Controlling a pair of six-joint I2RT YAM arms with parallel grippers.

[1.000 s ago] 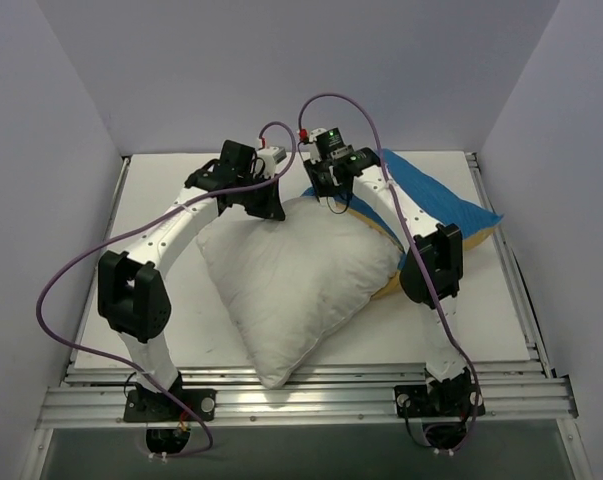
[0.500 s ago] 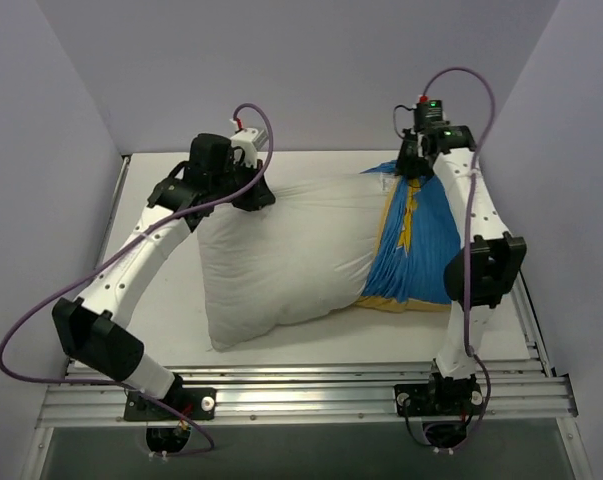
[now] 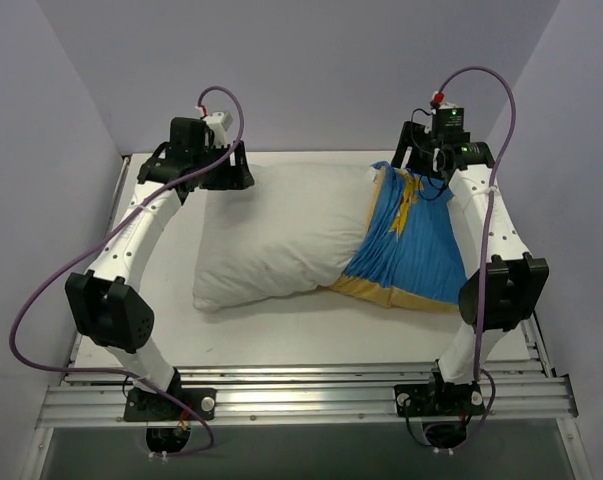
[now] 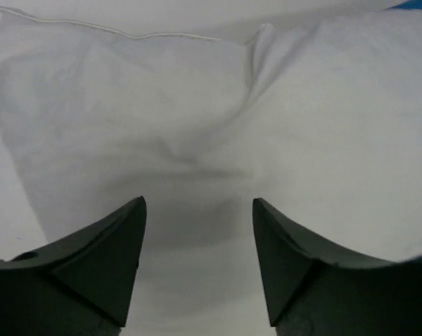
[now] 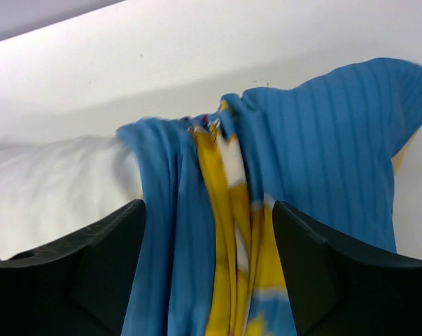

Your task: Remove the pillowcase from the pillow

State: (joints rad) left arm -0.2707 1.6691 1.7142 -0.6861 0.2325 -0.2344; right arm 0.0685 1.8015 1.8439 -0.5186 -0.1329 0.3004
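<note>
In the top view the white pillow (image 3: 281,235) lies flat across the middle of the table. Its right end is hidden under the bunched blue pillowcase (image 3: 413,250), which shows a yellow lining along its near edge. My left gripper (image 3: 231,172) hovers at the pillow's far left corner. In the left wrist view it (image 4: 199,203) stands open above the white pillow (image 4: 217,126) with nothing between the fingers. My right gripper (image 3: 421,168) sits at the pillowcase's far gathered end. In the right wrist view it (image 5: 209,204) is open, and the blue-and-yellow pillowcase (image 5: 301,161) folds run loosely between its fingers.
The white table (image 3: 281,330) is walled by grey panels on the left, back and right. Metal rails (image 3: 301,395) run along its near edge, and a rail (image 3: 511,270) runs down the right side. Purple cables loop above both arms.
Both grippers have opened: the left let go of the pillow's corner, the right let go of the pillowcase. The arms spread further apart, and the pillow and case settled lower onto the table.
</note>
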